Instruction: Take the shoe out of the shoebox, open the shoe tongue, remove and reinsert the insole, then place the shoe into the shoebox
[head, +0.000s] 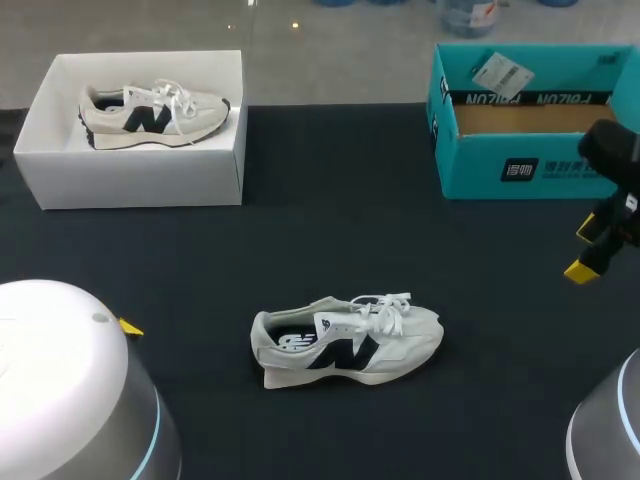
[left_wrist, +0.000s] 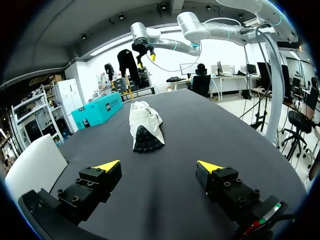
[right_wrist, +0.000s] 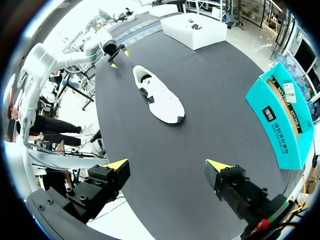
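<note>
Left gripper (left_wrist: 158, 166): low over the near-left part of the table (head: 330, 230); fingers spread wide, nothing between them; heel of the shoe (left_wrist: 145, 125) straight ahead, well apart.
White shoebox (head: 140, 175): far-left corner of table; open; second shoe (head: 150, 115) lying inside.
Shoe: out of any box; resting near mid-table, apparently sole-down; heel toward the left, toe toward the right; laces loose across the top; tongue not visibly pulled open; insole position cannot be told.
Teal shoebox (head: 530, 120): far-right corner; open; brown floor showing; no shoe seen inside.
Right gripper (right_wrist: 167, 164): raised at the right side, near the teal shoebox; fingers held wide apart, empty; shoe well ahead of it.
Done, as judged: removal of shoe from box only.
Left, as judged: opening the tongue; insole out and back in; return of shoe to shoebox; so early in the task.
Next, as a guess: approach to the shoe; one gripper steadying the heel, the other lifting the tongue.
</note>
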